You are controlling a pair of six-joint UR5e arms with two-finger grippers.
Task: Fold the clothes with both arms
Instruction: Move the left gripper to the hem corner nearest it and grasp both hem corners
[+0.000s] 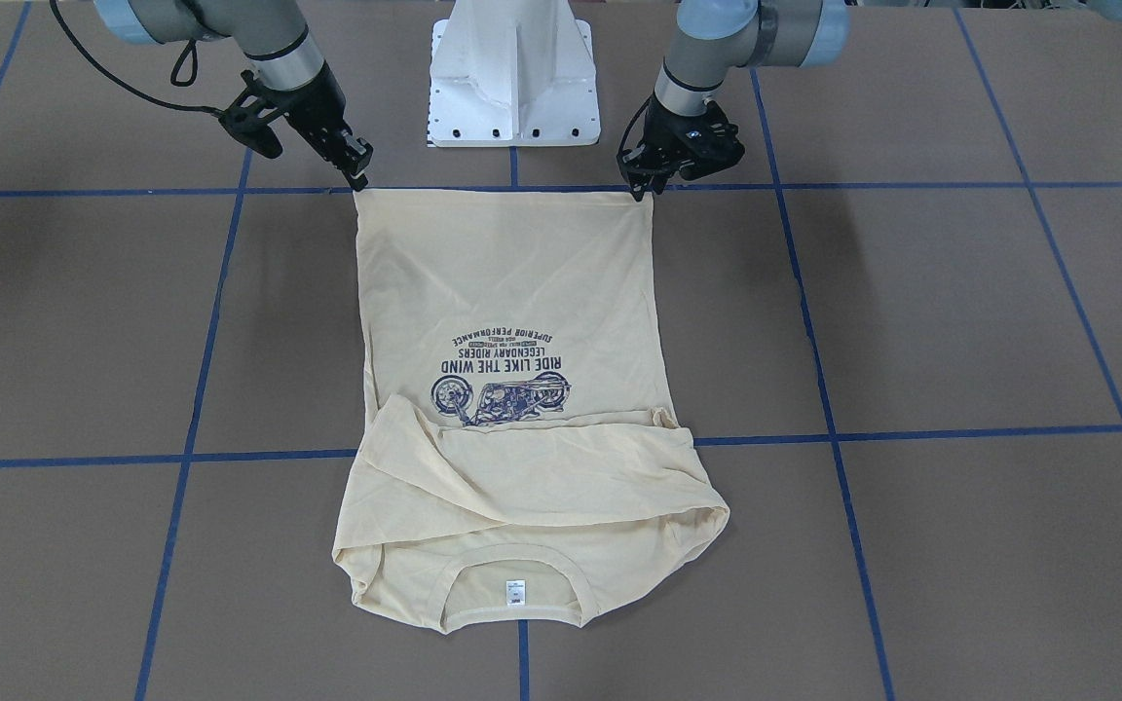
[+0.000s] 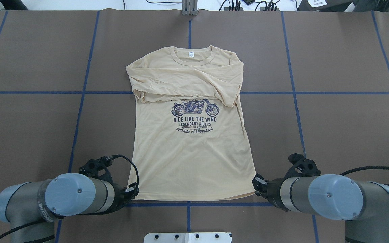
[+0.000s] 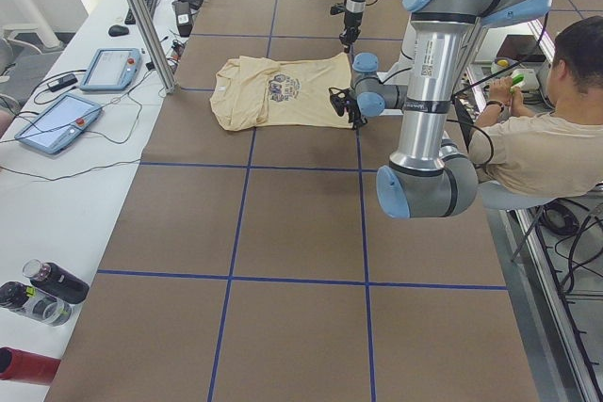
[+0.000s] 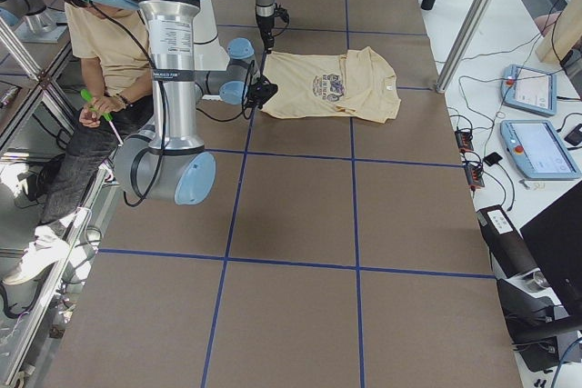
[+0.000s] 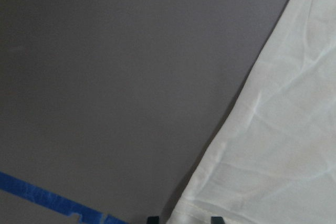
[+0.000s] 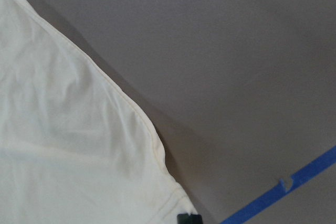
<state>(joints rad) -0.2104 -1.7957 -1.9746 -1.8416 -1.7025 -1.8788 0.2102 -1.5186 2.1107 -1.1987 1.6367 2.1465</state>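
Where the T-shirt's (image 2: 187, 158) hem corners lie, left gripper (image 2: 133, 193) and right gripper (image 2: 256, 186) are placed; finger closure cannot be told.

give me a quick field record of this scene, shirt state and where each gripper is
garment: cream long-sleeved T-shirt, flat, print side up
collar: at the edge far from the robot, neck label showing
sleeves: folded in across the chest, covering the top of the motorcycle print
left gripper: at the hem's left corner; grip unclear
right gripper: at the hem's right corner; grip unclear
table: brown, blue tape grid
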